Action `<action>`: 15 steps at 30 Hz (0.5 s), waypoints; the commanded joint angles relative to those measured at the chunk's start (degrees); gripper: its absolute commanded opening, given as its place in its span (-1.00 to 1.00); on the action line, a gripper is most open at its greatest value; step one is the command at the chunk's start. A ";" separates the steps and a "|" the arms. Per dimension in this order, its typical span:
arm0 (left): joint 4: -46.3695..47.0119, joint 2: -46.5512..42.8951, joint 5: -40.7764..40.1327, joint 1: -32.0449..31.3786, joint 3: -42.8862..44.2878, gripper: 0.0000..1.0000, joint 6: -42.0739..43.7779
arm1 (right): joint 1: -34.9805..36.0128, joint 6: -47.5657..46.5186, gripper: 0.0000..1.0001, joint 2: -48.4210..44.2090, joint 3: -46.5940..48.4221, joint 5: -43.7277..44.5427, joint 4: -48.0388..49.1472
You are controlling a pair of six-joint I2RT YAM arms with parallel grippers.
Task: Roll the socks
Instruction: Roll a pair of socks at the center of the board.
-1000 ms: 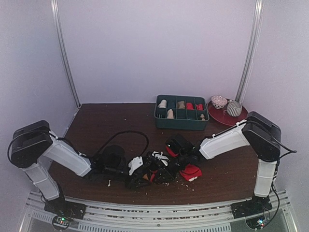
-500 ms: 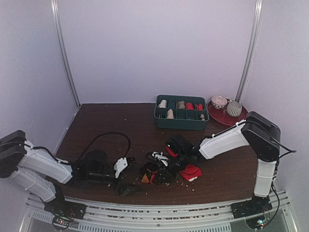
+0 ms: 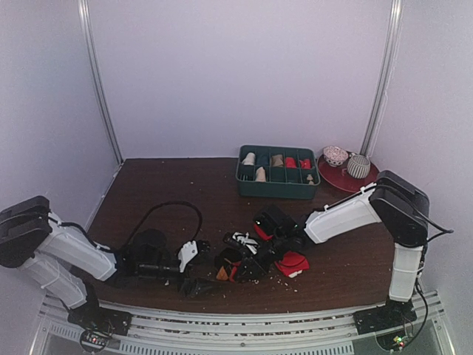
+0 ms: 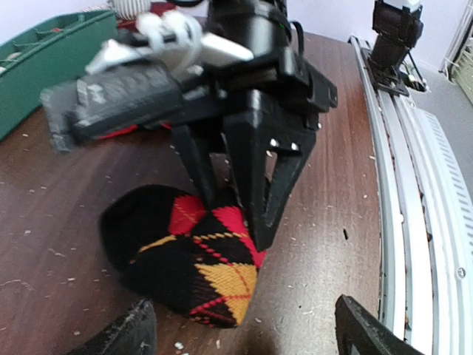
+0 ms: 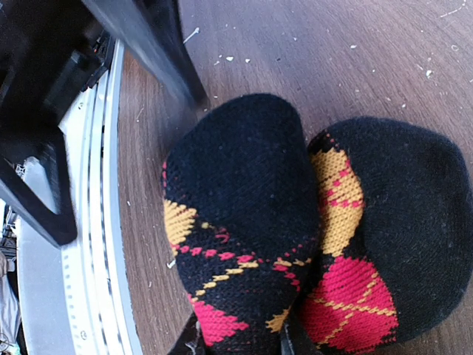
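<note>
The black argyle sock (image 3: 228, 271) lies folded double near the table's front edge. My right gripper (image 3: 240, 265) is shut on it from above. In the right wrist view the sock (image 5: 244, 222) fills the frame and my right gripper (image 5: 240, 342) pinches its near fold. In the left wrist view the right gripper's dark fingers (image 4: 255, 192) press into the sock (image 4: 185, 259). My left gripper (image 3: 199, 265) is open and empty just left of the sock, its fingertips (image 4: 129, 334) apart at the bottom edge. The red sock (image 3: 293, 262) lies to the right, under the right arm.
A green divided tray (image 3: 277, 191) at the back holds small beige and red rolls. A red plate (image 3: 336, 180) with a bowl and cup stands at the back right. A black cable (image 3: 174, 209) loops over the left arm. The metal rail (image 4: 403, 185) runs along the front edge.
My left gripper has let go of the argyle sock and drawn back to the left, then eased slightly right again. The right gripper stays shut on the sock.
</note>
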 commanded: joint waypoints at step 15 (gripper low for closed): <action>5.18 5.74 5.55 -1.83 5.19 0.60 1.89 | 0.94 0.54 -0.57 5.84 -3.42 2.99 -13.06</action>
